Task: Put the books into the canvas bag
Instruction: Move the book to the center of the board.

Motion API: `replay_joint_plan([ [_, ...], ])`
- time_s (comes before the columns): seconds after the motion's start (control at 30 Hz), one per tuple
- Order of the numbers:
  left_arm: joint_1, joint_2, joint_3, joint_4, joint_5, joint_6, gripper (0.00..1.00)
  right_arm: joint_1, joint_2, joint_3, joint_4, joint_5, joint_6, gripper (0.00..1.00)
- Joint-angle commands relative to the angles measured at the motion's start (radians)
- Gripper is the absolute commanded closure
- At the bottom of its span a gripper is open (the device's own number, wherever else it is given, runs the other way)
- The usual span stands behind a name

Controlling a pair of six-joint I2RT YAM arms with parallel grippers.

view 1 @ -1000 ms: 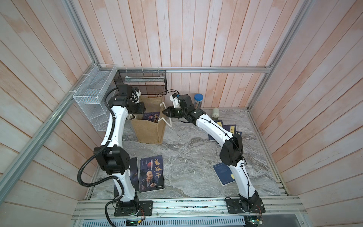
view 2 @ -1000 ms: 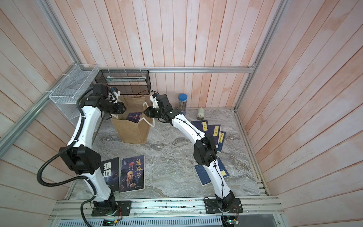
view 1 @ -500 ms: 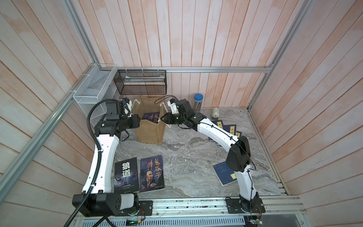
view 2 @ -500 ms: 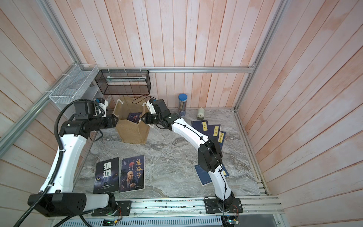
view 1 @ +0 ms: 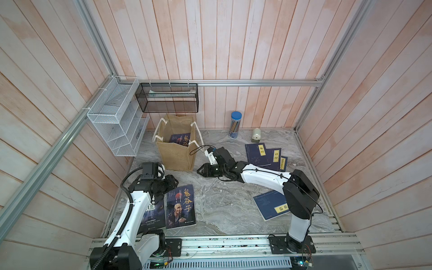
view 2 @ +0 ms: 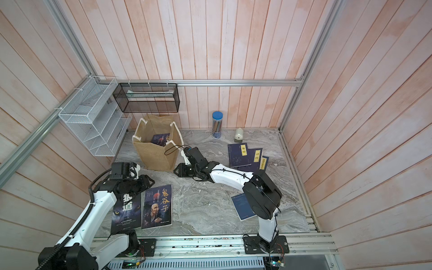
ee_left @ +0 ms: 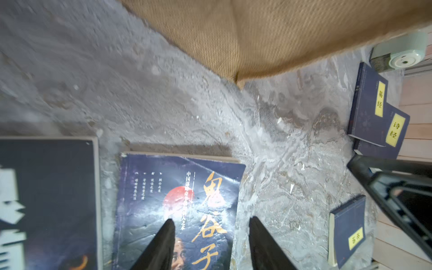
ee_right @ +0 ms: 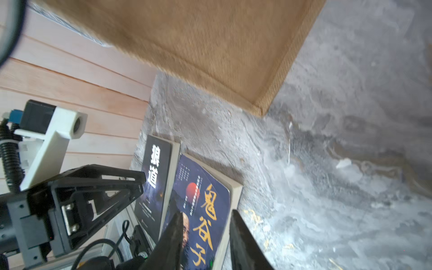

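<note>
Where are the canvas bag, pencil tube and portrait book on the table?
canvas bag (view 1: 174, 156), in a top view, front wall.
pencil tube (view 1: 234, 127), in a top view, clear body.
portrait book (view 1: 180, 207), in a top view, cover middle.

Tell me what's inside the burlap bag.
Inside the canvas bag, one dark-covered book with gold lettering shows. Its lower part and the bag's floor are hidden by the front wall.

- Canvas bag (view 1: 174, 152) stands at the back left of the table (view 1: 222, 198), with one book (view 1: 181, 140) inside.
- Mesh basket (view 1: 168, 100) hangs on the wall behind the bag, wire rack (view 1: 117, 124) on the left wall.
- Pencil tube (view 1: 235, 125) and sharpener (view 1: 256, 135) stand right of the bag.
- Three overlapping books (view 1: 257, 154) lie back right, a single book (view 1: 268, 205) front right.
- Portrait book (view 1: 180, 207) and wolf book (view 1: 156, 216) lie side by side, front left.
</note>
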Motion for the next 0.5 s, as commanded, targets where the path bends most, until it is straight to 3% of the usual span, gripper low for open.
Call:
replay_joint_plan([
  [0.0, -0.001, -0.017, -0.077, 0.155, 0.032, -0.123, 0.46, 0.031, 0.021, -0.005, 0.077, -0.042, 0.039, 0.63],
  [0.47, -0.009, 0.016, -0.234, 0.240, -0.167, -0.236, 0.31, 0.041, 0.249, 0.228, -0.112, -0.189, -0.028, 0.59],
])
